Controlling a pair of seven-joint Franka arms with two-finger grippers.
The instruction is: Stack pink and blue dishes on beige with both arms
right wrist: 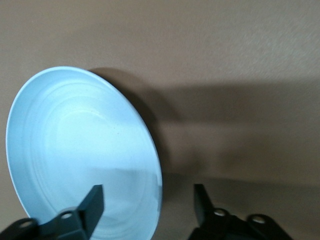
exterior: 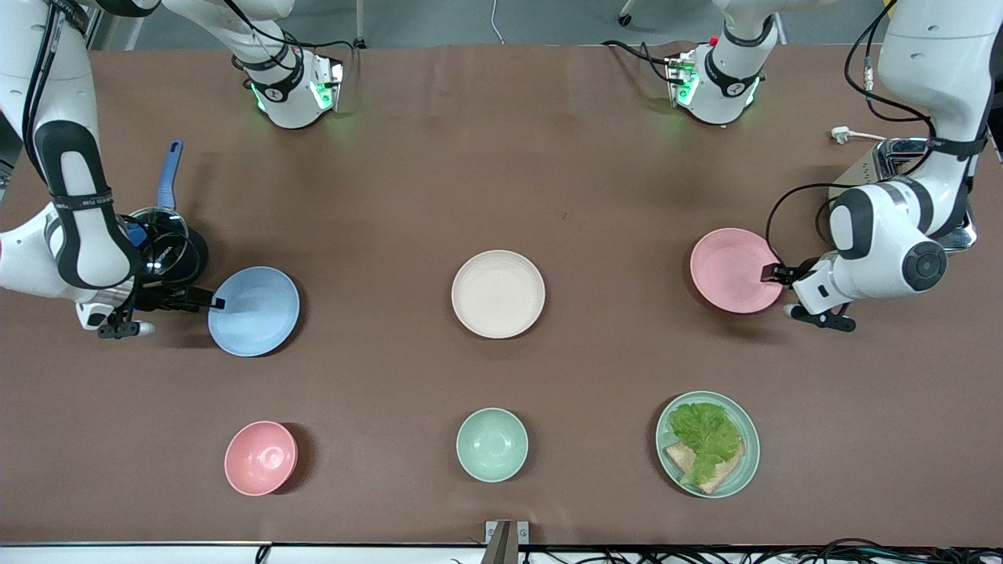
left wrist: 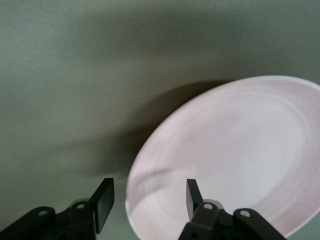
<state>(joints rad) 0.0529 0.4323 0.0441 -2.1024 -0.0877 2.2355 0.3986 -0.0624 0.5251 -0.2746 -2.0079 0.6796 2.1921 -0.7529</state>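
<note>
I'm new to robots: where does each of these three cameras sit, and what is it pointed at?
Front view: high across the table, facing both arms; sees the beige plate and every dish.
Left wrist view: on the left arm's wrist, looking past the left gripper with its open jaws straddling the pink plate rim.
Right wrist view: on the right wrist, past the right gripper, open astride the blue plate rim.
Shared: each wrist view's plate also shows in the front view.

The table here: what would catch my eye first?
Two grippers straddle plate rims, jaws open: the left gripper at the pale pink round plate, the right gripper at the light blue round plate. Midway between them sits the bare cream-beige round plate. Nearer the camera, a mint-green plate holds lettuce on bread.
</note>
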